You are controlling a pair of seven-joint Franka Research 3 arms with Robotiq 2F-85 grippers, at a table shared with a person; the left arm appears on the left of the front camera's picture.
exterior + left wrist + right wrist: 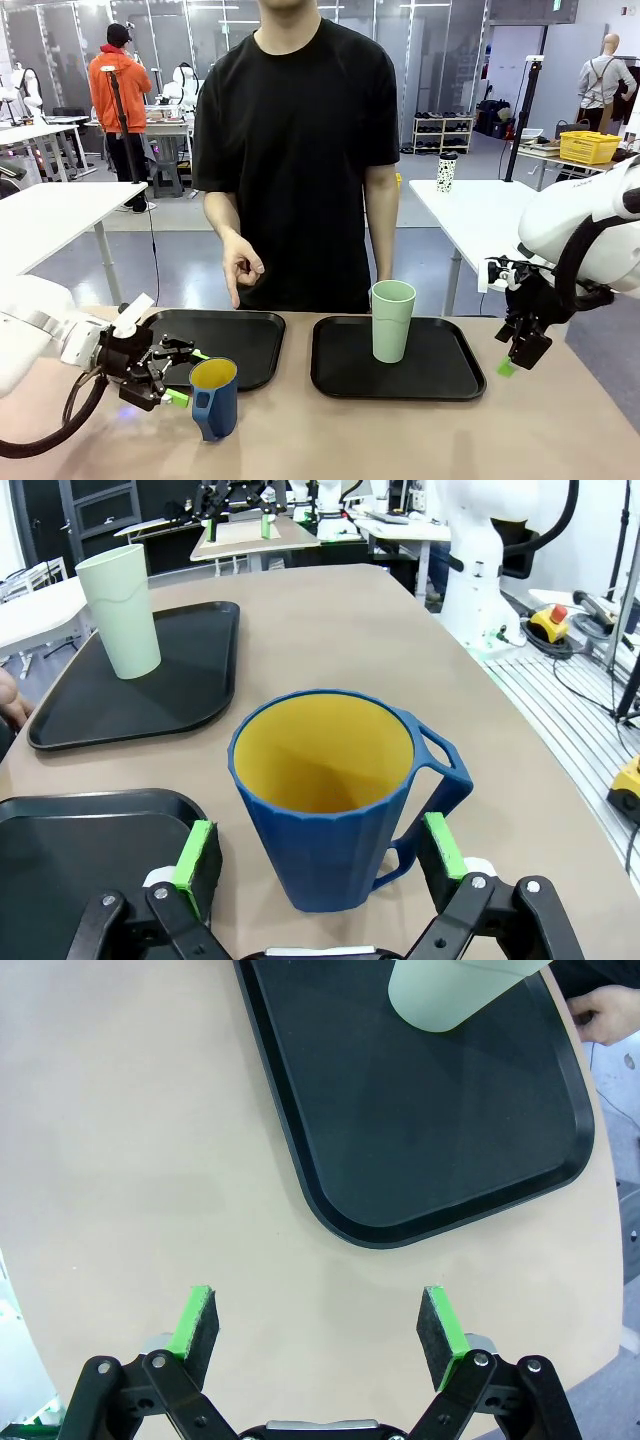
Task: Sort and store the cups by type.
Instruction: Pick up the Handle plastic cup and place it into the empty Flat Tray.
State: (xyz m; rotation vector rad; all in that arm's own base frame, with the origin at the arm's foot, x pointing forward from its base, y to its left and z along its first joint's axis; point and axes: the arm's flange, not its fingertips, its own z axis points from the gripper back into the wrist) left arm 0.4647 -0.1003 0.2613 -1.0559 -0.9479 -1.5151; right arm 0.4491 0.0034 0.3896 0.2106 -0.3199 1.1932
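1. The left gripper (172, 374) lies low over the table, at the near left corner of the left tray (240, 335). Its jaws are spread wide and hold nothing.
2. The mug (214, 398) stands upright on bare table, just off that tray's near right corner. In the left wrist view the mug (330, 795) sits ahead of the two pads (197, 852), its handle overlapping the right one, so the jaws do not straddle it yet. Its handle points off toward one pad's side; I judge the grip would land on the body wall.
3. The left arm is plainly the nearer one to the mug. The move turns on that: reach the mug, close, lift, then carry the short way onto the tray beside it.
4. A person's hand (240, 266) hangs above the left tray's far edge, one finger pointing down.
5. The tumbler (392, 320) stands upright on the right tray (440, 375), toward its far side, already stored by my reading.
6. The right gripper (515, 358) hangs off that tray's right edge, jaws wide and empty, well apart from the tumbler.
7. Hard to tell: the mug's base contact, and the tumbler's top, cut off in the right wrist view.
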